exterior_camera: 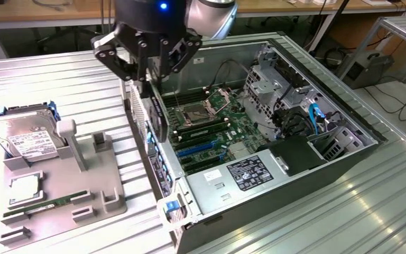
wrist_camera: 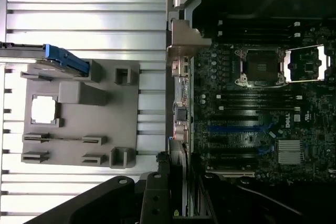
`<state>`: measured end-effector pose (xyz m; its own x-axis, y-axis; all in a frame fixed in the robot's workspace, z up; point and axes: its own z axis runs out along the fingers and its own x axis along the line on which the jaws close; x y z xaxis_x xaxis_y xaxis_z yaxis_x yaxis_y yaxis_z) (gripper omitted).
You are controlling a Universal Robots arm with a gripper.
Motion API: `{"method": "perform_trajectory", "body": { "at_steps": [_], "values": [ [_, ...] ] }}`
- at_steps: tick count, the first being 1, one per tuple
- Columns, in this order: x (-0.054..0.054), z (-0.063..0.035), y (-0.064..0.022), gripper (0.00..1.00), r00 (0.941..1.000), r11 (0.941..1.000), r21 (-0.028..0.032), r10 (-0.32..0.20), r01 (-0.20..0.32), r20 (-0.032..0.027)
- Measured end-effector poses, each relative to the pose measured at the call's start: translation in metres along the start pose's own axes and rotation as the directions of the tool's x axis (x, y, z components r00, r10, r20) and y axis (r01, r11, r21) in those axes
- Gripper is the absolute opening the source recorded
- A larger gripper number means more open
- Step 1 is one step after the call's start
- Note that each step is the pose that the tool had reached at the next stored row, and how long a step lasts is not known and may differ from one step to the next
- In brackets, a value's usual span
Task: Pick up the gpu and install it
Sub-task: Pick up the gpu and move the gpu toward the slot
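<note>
My gripper hangs over the rear panel of the open computer case, shut on the gpu. The card dangles edge-on below the fingers as a thin dark plate, its lower end level with the case rim. In the wrist view the gpu appears as a narrow dark strip between the black fingers, roughly in line with the case's rear edge. The motherboard lies exposed inside the case, with blue expansion slots just below and to the exterior view's right of the card.
A grey fixture tray sits on the ribbed metal table at the exterior view's left, holding a silver hard drive, a processor chip and a green memory stick. A power supply and drive cages fill parts of the case.
</note>
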<state>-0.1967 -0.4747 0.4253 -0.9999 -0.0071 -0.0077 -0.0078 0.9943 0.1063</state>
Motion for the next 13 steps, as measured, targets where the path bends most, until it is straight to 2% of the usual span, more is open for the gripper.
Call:
{"method": "perform_trajectory", "body": {
  "at_steps": [8,13],
  "values": [
    [-0.046,0.0012,-0.0011,0.26,1.0,1.0,-0.0005,0.0,0.0,-0.0029],
    [-0.073,0.0098,-0.0008,0.26,1.0,1.0,0.0024,0.0,0.0,-0.0044]
  ]
}}
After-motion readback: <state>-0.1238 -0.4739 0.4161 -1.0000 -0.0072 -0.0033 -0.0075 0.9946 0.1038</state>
